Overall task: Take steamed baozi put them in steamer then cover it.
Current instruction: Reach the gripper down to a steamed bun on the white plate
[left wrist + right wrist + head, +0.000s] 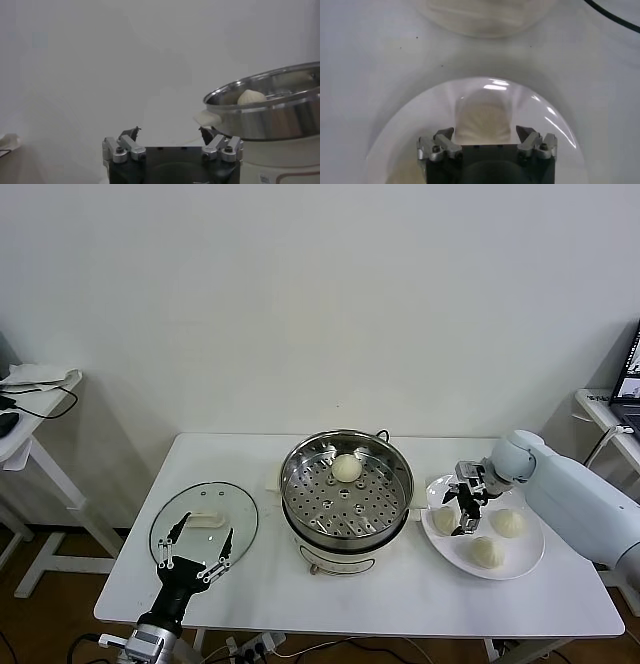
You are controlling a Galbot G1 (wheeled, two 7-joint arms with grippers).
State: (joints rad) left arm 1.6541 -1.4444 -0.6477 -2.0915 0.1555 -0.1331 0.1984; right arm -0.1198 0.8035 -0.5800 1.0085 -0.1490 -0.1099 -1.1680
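The steamer point(347, 489) stands at the table's middle with one steamed baozi point(346, 468) on its perforated floor. Three more baozi lie on the white plate point(533, 550) to its right. My right gripper point(458, 512) hangs open over the plate's leftmost baozi point(443, 522). In the right wrist view that bun point(482, 117) lies between the spread fingers of the gripper point(485, 132), untouched. My left gripper point(195, 552) is open and empty, held well higher than the glass lid point(240, 514). The left wrist view shows this gripper point(170, 132) facing the wall, with the steamer point(270, 117) off to the right.
The lid lies flat near the table's left edge. A small side table point(30, 409) with cloth and cables stands at far left, and a desk with a laptop point(625, 389) at far right. A black cord point(615, 20) runs behind the steamer.
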